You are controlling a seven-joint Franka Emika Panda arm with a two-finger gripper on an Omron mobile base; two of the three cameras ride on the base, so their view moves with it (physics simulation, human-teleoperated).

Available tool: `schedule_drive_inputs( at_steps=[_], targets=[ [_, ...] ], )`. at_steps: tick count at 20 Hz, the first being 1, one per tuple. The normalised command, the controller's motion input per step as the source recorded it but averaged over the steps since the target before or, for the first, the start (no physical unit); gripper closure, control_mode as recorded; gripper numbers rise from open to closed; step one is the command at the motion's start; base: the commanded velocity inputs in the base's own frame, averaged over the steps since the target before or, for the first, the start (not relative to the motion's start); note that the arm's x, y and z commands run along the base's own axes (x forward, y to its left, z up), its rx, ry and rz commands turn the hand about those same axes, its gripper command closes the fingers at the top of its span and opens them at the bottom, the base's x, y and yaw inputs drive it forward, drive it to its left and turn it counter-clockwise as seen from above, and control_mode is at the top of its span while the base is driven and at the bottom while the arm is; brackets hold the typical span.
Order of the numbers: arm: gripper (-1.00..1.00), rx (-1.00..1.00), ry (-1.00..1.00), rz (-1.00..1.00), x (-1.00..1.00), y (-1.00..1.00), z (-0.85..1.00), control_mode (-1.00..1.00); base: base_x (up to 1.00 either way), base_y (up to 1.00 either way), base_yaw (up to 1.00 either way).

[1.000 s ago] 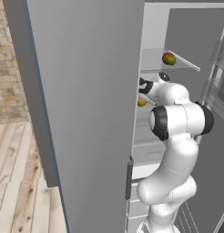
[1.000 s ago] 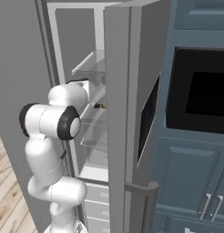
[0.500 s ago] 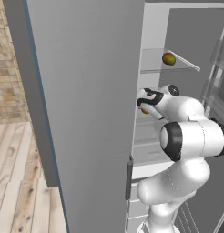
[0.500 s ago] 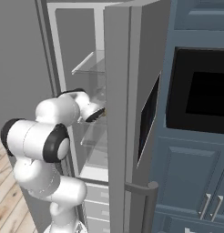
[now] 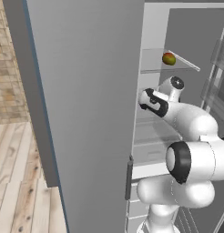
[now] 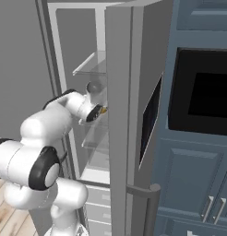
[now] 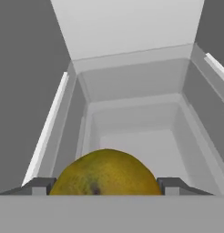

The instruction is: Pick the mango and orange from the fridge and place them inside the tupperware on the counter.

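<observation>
The fridge point(image 5: 86, 91) stands with its wide grey door swung open, and my arm reaches into its pale interior. In the hand view a yellow-orange round fruit, the orange point(image 7: 104, 175), sits between my two fingertips point(image 7: 40, 185), and my gripper point(image 7: 104, 186) is shut on it. From the right base view the gripper point(image 6: 100, 110) is at mid-shelf height with a sliver of the orange point(image 6: 104, 109) showing. The mango point(image 5: 168, 58), red-orange with a green patch, lies on the upper glass shelf point(image 5: 155, 63), above and right of my hand point(image 5: 150, 101). Tupperware and counter are out of view.
A second grey fridge door point(image 6: 120, 92) stands close on my hand's right. Beyond it are dark blue cabinets point(image 6: 194, 184) with a black built-in oven point(image 6: 203, 92). Below the hand is a pale fridge bin point(image 7: 132, 136). Wood floor point(image 5: 18, 182) lies to the left.
The elbow has swung down and toward the cameras while the hand stayed at the middle shelf. The orange seen by the fingers earlier is now hidden behind my own hand in the left base view.
</observation>
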Motion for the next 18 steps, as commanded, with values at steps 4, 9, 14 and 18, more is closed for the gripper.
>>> schedule_drive_inputs(
  at_steps=[4,9,14,18],
  targets=[
    [1.0,-0.01,0.13,-0.02,-0.5,0.0,0.7,-1.0,0.0,0.0,0.0],
    [1.0,0.0,0.0,-0.12,-0.85,0.0,0.19,-1.0,0.0,0.0,0.0],
    [1.0,0.0,0.0,-0.14,-1.0,0.03,0.13,-1.0,0.0,0.0,0.0],
    [1.0,0.0,0.0,-0.13,-1.0,0.1,0.3,-1.0,0.0,0.0,0.0]
  ],
)
